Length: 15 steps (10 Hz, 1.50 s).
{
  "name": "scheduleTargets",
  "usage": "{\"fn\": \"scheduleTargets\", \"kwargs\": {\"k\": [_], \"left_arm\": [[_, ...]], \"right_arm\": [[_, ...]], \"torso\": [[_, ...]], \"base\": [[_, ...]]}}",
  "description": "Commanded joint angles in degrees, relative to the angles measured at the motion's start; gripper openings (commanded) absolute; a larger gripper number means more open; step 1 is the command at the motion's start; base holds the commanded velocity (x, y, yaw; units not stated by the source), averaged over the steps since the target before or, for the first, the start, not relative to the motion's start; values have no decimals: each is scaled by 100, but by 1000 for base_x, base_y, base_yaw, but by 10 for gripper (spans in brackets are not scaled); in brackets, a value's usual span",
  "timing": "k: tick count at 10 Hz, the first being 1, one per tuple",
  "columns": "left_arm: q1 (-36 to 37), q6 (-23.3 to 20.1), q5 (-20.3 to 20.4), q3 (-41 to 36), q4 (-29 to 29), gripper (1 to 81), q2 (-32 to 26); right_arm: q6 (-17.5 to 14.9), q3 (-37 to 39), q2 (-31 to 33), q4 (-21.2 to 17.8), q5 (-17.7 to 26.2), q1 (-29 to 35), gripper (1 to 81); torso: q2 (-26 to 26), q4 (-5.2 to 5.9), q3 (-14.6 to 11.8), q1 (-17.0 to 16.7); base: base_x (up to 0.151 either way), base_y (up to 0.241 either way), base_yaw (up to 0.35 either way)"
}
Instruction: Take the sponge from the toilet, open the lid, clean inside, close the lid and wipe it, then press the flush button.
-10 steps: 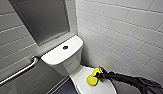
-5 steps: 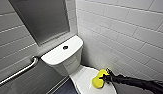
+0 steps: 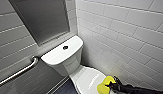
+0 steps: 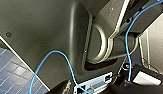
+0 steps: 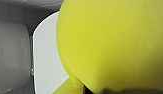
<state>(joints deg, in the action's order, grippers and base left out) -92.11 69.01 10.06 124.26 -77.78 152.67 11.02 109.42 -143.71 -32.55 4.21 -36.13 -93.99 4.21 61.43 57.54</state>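
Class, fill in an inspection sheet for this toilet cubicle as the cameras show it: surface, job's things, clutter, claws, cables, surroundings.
Surface: white smooth oval lid is down, with a white reflection on it near the sponge.
Job's things: bright yellow soft sponge at the lid's edge nearest the robot; white glossy ceramic toilet; small dark round flush button centred on the tank top.
Clutter: nothing seen.
Claws: right claw shut on the sponge.
Cables: thin blue cable loops across the robot's dark body.
Surroundings: white tiled wall, grey recessed panel, metal grab bar, blue tiled floor.
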Motion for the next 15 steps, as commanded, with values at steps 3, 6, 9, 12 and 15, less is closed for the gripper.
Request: {"fn": "scheduleTargets", "kwargs": {"k": [3,6,9,12,15], "left_arm": [[-180,-19,-118,-95,-53,811,-157],[-197,-19,215,-95,-54,811,-254],[-189,-19,251,-103,-53,811,-298],[-180,-28,251,-86,-71,811,-229],[-163,-28,242,-77,-62,811,-193]], "right_arm": [[-12,-1871,1648,-6,-348,15,10],[-47,-2181,2098,-6,-946,-925,10],[-82,-2594,2406,12,-1449,-1586,10],[-144,-3614,2934,311,-1837,-1341,10],[-135,-2862,2252,231,-558,-51,10]], "torso": [[0,0,0,0],[0,0,0,0],[0,0,0,0],[0,0,0,0],[0,0,0,0]], "base": [[0,0,0],[0,0,0],[0,0,0],[0,0,0],[0,0,0]]}}
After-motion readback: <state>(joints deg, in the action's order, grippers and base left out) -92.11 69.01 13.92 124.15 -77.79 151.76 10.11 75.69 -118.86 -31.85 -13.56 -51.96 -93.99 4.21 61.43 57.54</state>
